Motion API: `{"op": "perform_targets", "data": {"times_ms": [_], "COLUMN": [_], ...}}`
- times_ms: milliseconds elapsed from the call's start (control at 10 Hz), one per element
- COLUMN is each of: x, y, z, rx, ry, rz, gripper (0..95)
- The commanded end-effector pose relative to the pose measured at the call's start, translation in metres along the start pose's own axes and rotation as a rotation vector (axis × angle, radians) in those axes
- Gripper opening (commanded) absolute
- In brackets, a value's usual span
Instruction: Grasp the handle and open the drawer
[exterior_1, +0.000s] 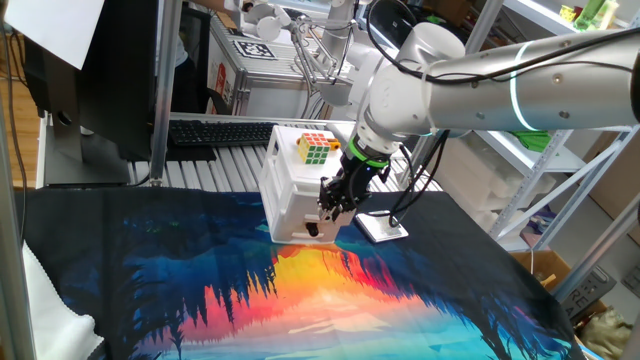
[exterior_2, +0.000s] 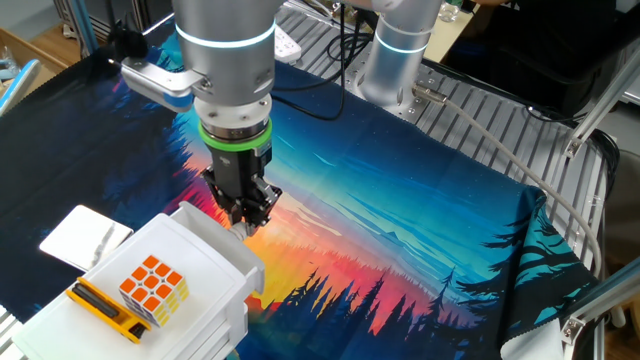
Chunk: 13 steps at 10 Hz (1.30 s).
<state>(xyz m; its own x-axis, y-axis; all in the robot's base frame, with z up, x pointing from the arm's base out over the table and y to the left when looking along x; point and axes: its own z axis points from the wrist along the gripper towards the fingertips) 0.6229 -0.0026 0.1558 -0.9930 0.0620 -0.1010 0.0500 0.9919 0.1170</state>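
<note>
A small white two-drawer cabinet (exterior_1: 290, 190) stands at the far edge of the colourful mat, and it also shows in the other fixed view (exterior_2: 200, 285). My gripper (exterior_1: 336, 206) points down at the front of the upper drawer (exterior_1: 300, 205). Its fingers (exterior_2: 246, 212) stand close together where the white handle sits, and they hide the handle. The lower drawer carries a round black knob (exterior_1: 312, 230). The upper drawer front is clearly out from the cabinet, and the drawer's open inside shows.
A Rubik's cube (exterior_1: 316, 147) and a yellow-and-black tool (exterior_2: 100, 305) lie on the cabinet top. A flat white pad (exterior_1: 382, 228) lies right of the cabinet. A keyboard (exterior_1: 215, 133) lies behind it. The arm's base (exterior_2: 395, 55) stands at the mat's far side.
</note>
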Motion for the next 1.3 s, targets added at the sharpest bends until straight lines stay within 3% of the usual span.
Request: {"op": "perform_targets", "data": {"times_ms": [100,200,300,1300], "x": [0.001,0.003,0.005,0.035], "y": [0.001,0.002,0.003,0.011], "z": [-0.001,-0.001,-0.001,-0.002], "rx": [0.000,0.002,0.004,0.003], "ry": [-0.002,-0.002,-0.001,0.004], "rz": [-0.008,-0.007,-0.007,0.035], "gripper": [19.0,19.0,0.0,0.0]}}
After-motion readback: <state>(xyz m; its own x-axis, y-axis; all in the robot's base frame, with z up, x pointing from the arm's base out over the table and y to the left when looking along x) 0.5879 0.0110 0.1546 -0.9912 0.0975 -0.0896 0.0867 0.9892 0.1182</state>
